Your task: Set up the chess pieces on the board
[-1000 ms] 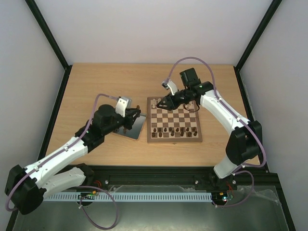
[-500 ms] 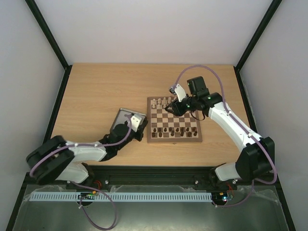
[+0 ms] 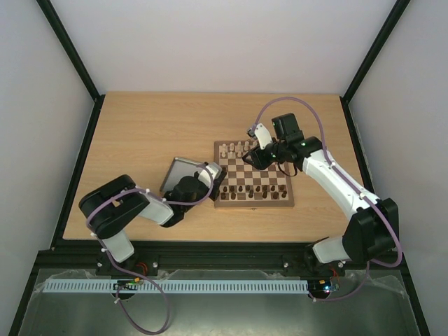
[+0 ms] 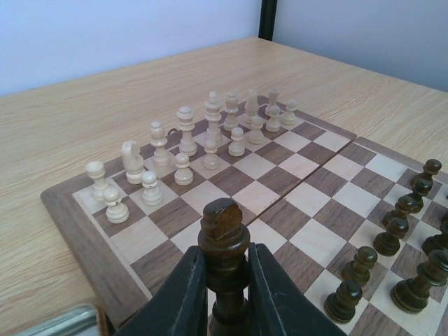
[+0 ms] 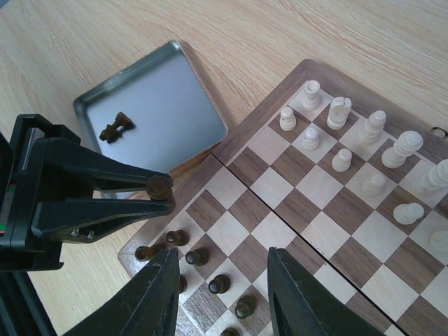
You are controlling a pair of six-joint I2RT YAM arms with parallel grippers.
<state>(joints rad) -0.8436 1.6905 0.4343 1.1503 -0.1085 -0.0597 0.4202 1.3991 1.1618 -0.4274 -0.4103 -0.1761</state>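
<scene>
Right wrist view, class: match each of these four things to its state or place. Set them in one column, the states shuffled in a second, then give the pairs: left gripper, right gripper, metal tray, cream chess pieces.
Column one:
1. left gripper
2. right gripper
3. metal tray
4. cream chess pieces

Column two:
A. standing along one edge of the chessboard
B. shut on a dark chess piece
C. holds a lying dark piece
D. open and empty, over the chessboard

Pairs: 1-B, 2-D, 3-C, 4-A
</scene>
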